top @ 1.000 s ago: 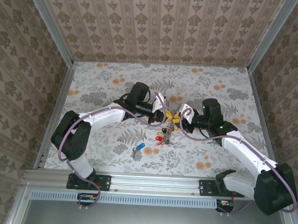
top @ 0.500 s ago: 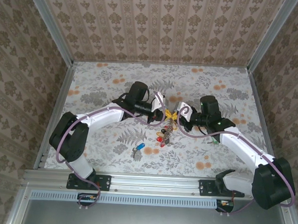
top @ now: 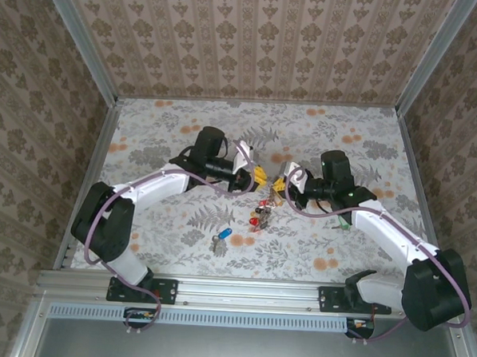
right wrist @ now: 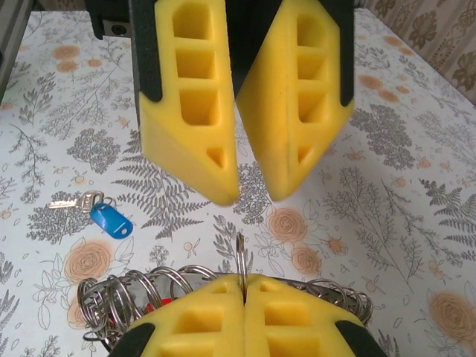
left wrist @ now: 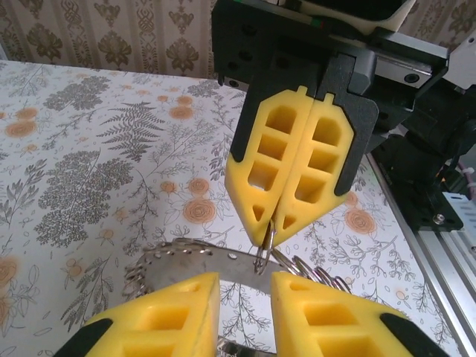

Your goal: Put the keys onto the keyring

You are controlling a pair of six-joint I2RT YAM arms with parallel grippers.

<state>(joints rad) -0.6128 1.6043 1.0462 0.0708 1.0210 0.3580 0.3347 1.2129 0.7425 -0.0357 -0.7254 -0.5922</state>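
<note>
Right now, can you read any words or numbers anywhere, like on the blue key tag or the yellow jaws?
No text can be read anywhere.
Blue key tag: blank on the side that shows.
Yellow jaws: plain, no print.
Keyring: its coloured tags are too small to read.
Wallpaper and table: flower and leaf patterns, no letters.
</note>
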